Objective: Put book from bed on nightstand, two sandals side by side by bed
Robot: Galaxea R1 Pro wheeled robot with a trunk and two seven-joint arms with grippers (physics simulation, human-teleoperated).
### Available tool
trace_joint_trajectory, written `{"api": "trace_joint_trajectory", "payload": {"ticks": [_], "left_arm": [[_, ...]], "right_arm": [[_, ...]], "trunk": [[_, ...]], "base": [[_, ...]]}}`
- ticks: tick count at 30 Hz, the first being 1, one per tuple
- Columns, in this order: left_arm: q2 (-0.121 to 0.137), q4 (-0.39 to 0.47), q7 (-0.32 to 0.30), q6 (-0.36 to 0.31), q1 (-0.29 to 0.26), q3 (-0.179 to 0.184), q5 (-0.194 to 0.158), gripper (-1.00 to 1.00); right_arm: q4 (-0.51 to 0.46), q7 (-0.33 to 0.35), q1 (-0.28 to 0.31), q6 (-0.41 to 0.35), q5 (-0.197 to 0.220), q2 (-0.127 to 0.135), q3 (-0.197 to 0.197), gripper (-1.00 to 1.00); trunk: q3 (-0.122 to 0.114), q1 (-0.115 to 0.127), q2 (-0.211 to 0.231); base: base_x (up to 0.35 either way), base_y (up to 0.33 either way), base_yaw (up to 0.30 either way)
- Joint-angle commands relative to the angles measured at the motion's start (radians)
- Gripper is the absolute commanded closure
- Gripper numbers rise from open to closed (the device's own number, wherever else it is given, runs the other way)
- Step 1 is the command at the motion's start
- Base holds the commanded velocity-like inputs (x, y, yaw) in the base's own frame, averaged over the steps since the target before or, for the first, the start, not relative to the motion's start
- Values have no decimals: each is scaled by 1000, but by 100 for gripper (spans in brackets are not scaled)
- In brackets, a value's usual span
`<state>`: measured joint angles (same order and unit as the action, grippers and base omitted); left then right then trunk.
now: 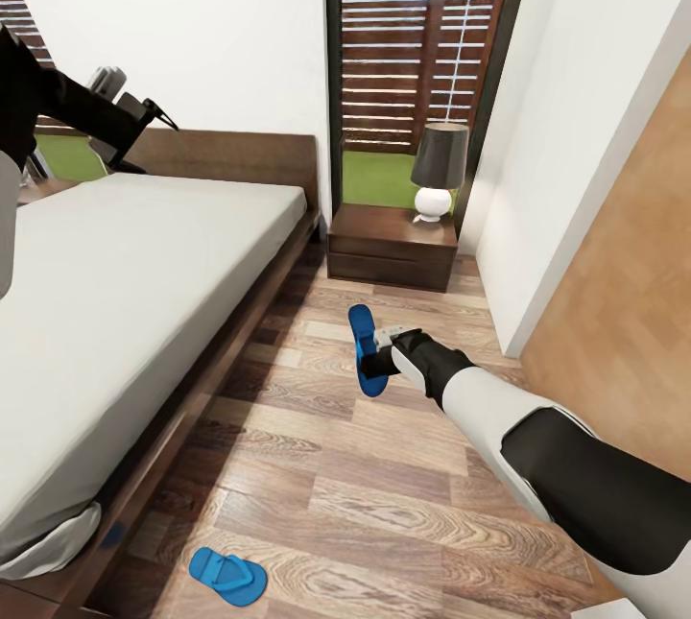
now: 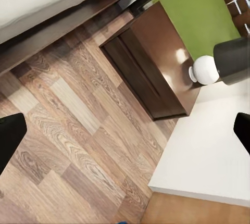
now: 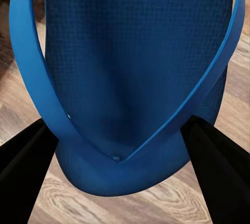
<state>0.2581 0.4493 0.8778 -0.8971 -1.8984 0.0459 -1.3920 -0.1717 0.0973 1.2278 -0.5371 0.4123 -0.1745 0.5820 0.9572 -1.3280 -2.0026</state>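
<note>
Right wrist view: bright blue sandal [image 3: 135, 78], V-shaped toe strap.

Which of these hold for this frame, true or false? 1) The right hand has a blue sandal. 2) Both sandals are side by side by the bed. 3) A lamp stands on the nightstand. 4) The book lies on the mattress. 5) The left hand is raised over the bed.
1) True: the right hand is at the sandal, its fingers either side of the toe strap.
2) False: the other sandal lies apart, on the floor near the foot of the bed.
3) True: the lamp stands on the nightstand.
4) False: no book shows on the visible mattress.
5) True: the left hand is up near the headboard.
</note>
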Motion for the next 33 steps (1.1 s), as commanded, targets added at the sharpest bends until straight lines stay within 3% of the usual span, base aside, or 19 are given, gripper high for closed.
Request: {"api": "trace_joint_trajectory", "payload": {"ticks": [1,15,33], "left_arm": [[1,1,7,-1,-1,6,-10,-100],[1,2,-43,-4,-1,104,28,-100],[12,1,-45,-6,1,121,34,-100]], "right_arm": [[0,1,1,-3,5,0,7,100],[0,0,-14,-3,5,0,6,100],[0,-1,-16,-3,5,0,5,100]], "trunk": [[1,0,0],[1,0,0],[1,0,0]], "base": [[0,0,0],[-31,3,0],[-18,4,0]]}}
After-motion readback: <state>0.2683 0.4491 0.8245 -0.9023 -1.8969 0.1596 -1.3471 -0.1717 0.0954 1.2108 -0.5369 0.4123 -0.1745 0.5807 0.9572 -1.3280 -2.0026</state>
